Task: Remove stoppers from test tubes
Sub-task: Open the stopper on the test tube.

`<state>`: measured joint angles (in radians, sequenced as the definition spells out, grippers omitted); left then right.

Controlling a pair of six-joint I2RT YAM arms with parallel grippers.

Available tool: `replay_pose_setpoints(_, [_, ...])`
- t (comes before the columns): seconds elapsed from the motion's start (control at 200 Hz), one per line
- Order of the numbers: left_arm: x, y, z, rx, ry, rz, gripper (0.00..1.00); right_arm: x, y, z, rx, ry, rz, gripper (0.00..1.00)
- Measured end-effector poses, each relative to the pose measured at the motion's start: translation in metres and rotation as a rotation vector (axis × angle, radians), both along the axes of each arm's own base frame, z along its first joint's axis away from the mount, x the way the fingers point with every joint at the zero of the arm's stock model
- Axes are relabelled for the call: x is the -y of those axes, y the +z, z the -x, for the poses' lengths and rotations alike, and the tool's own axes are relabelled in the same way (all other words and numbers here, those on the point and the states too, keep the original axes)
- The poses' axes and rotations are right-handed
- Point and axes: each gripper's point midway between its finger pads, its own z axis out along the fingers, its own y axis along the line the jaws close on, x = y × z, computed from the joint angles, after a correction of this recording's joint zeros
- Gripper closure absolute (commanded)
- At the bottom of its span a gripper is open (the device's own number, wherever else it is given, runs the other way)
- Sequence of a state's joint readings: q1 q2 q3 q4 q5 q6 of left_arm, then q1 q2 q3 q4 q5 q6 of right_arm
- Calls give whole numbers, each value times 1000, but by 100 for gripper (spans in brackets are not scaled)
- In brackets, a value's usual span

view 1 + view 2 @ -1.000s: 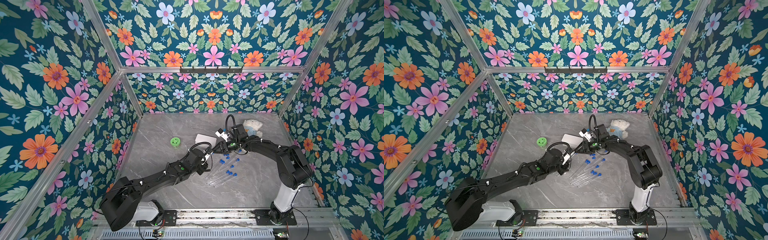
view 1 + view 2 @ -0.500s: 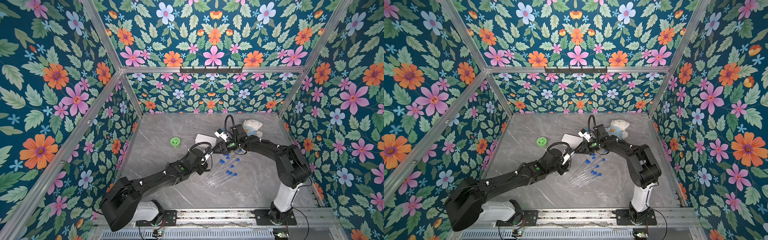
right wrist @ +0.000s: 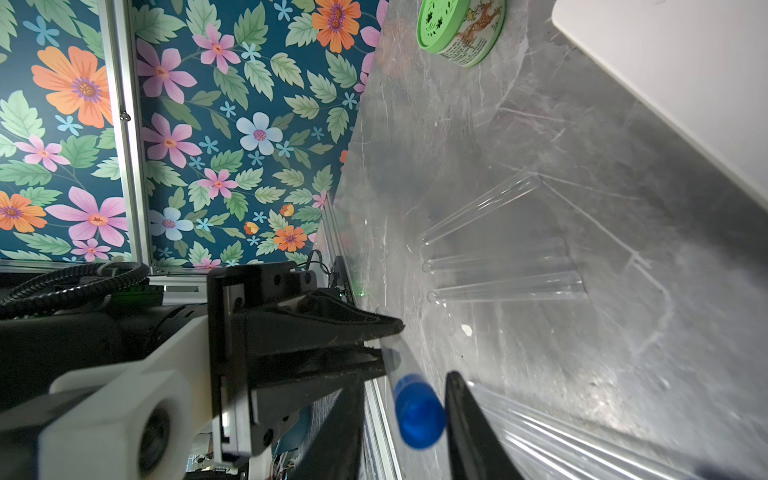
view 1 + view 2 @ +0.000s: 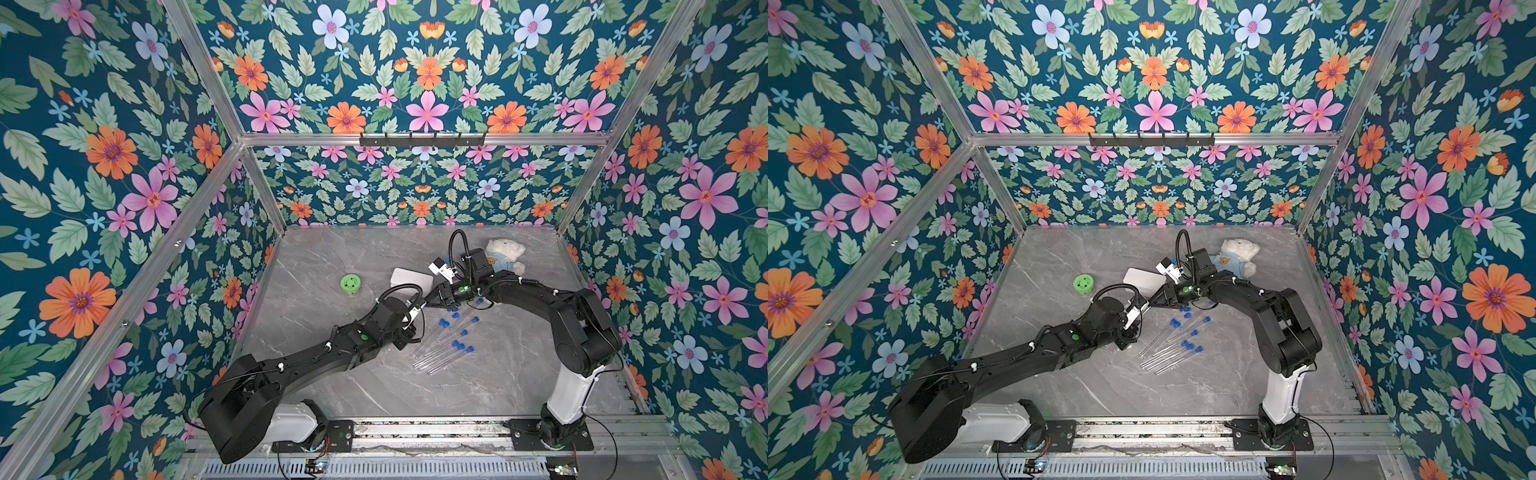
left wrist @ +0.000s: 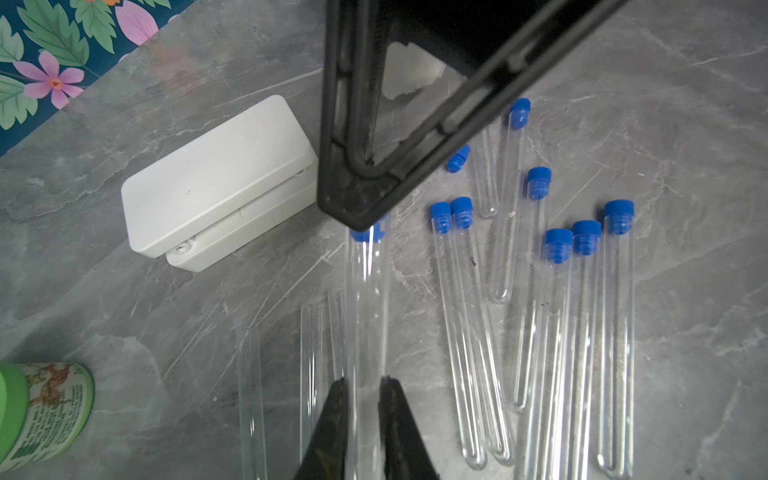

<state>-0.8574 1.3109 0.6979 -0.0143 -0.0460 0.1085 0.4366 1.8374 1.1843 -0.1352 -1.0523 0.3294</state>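
My left gripper [image 5: 363, 380] is shut on a clear test tube [image 5: 365, 311] and holds it above the table. The tube's blue stopper [image 3: 417, 409] sits between the fingers of my right gripper [image 3: 405, 392]. One finger is against the stopper and a gap shows on the other side. Both grippers meet mid-table in both top views, left gripper [image 4: 419, 311] and right gripper [image 4: 430, 301]. Several stoppered tubes [image 5: 619, 332] lie on the table beside them. A loose stopper [image 5: 457, 158] and bare tubes [image 3: 498, 286] lie there too.
A white box [image 4: 411, 279] lies just behind the grippers. A green-lidded tin [image 4: 351, 284] stands to its left and a plush bear [image 4: 505, 255] at the back right. Flowered walls close in the grey table [image 4: 519, 395] on three sides.
The right gripper's jaws have drawn closer together round the blue stopper. Both arms have otherwise stayed in place, and the left gripper still holds the tube.
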Motion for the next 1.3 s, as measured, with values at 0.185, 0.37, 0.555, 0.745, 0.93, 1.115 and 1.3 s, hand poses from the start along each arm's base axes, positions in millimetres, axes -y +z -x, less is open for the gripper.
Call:
replay_pose_setpoints(0.185, [0, 0, 0, -1, 0, -1, 100, 0, 0, 0, -1, 1, 0, 71])
replay_pose_setpoints(0.37, [1, 0, -1, 0, 0, 0, 100, 0, -1, 0, 1, -3, 4, 77])
replay_pose_setpoints(0.555, [1, 0, -1, 0, 0, 0, 100, 0, -1, 0, -1, -3, 6, 83])
replay_pose_setpoints(0.745, [1, 0, 0, -1, 0, -1, 100, 1, -2, 0, -4, -6, 13, 86])
replay_pose_setpoints(0.93, [1, -1, -2, -2, 2, -8, 100, 2, -1, -1, 13, -15, 30, 88])
replay_pose_setpoints(1.115, [4, 0, -4, 4, 2, -9, 100, 8, 2, -2, 30, -34, 36, 91])
replay_pose_setpoints(1.3, [9, 5, -6, 20, -5, 14, 100, 16, 9, -4, 44, -56, 28, 92])
